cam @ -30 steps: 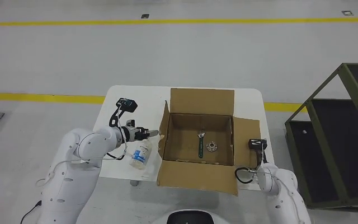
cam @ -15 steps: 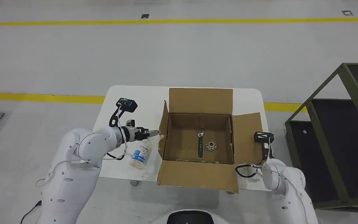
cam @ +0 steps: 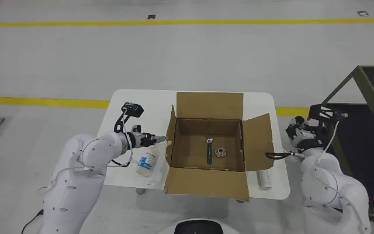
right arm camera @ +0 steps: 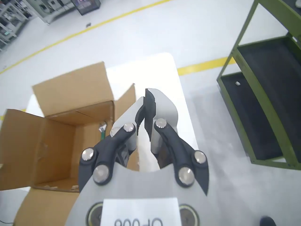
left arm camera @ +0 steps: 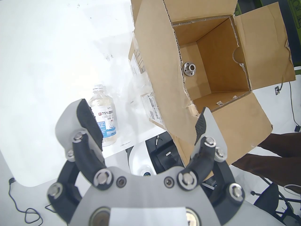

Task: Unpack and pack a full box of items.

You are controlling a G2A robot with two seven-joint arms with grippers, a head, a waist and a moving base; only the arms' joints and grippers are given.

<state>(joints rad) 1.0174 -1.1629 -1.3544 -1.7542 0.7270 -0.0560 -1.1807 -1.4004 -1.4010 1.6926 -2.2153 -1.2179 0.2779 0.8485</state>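
Table [cam: 117,111] bears the bottle [cam: 147,159] just beside the left gripper [cam: 162,140]

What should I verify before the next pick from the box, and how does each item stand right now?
1. Cardboard box flaps open: ok.
2. Wrench and metal flange in plain sight on the box floor: ok.
3. Left gripper open and empty beside the box: ok.
4. Right gripper ready to grasp: not ok, it is shut and empty.
5. Bottle lying on the table, apart from the box: ok.
6. Further items hidden behind the box's near wall: cannot tell.
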